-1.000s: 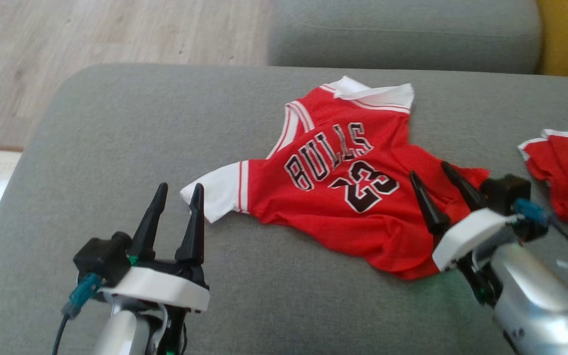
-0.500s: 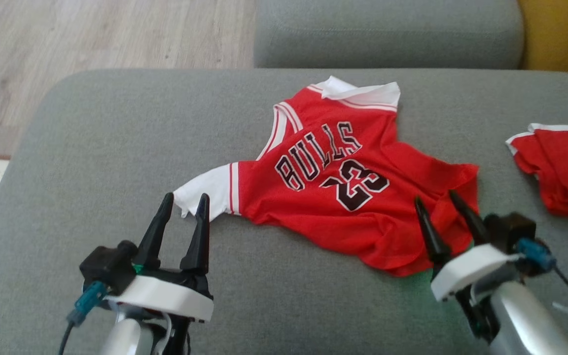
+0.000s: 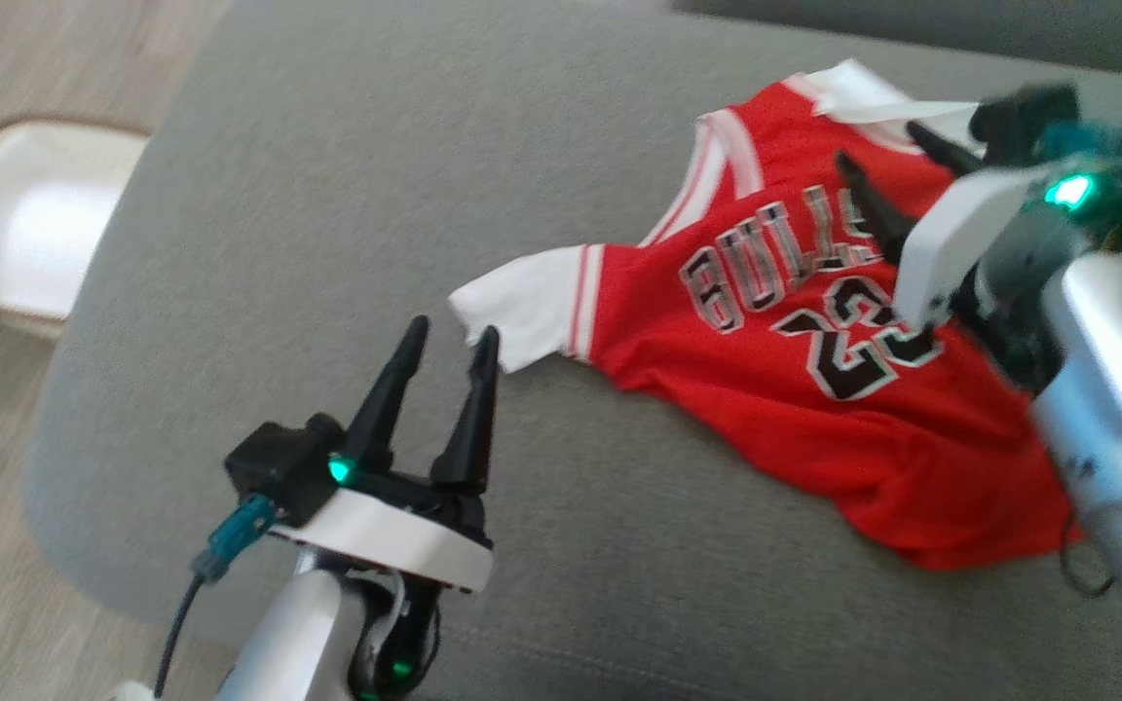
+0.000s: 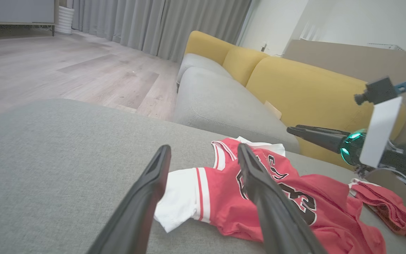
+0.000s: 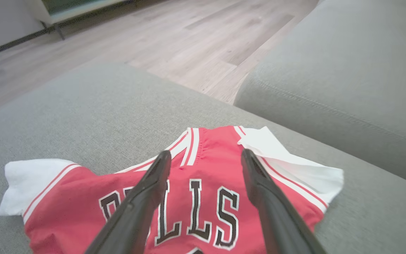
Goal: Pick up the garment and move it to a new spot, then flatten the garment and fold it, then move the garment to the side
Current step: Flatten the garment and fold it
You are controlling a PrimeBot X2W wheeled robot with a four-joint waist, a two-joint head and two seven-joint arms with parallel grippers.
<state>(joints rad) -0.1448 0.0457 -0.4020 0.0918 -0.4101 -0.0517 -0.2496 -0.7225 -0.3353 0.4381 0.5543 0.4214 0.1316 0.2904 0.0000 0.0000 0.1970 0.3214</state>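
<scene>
The broad grey sofa cushion [image 3: 327, 195] takes up most of the head view. The task's red Bulls 23 jersey [image 3: 717, 380] lies on it at centre right, number side up, with the collar toward the top of the frame and the hem toward the lower right. It is opened out rather than bunched, but not smooth: the hem ripples, and the far white sleeve [image 5: 294, 165] is creased over on itself. No fold has been made. From this, the work looks to be at the flattening step or just short of it. Whether the jersey already sits in its new spot cannot be told here. Smoothing, folding and the shift to the side all appear to remain. The right claw [image 3: 879, 143], fingers spread and holding nothing, hangs over the lettering in the upper right; the left wrist view shows it clear of the cloth. The left claw [image 3: 454, 328], likewise spread with nothing in it, sits at lower centre with its tips just beside the near white sleeve [image 3: 522, 307]. Whether it touches the sleeve I cannot say. A second red garment [image 4: 389, 208] lies crumpled at the lower right of the left wrist view, and a pale basket [image 3: 64, 125] stands on the floor at upper left.
</scene>
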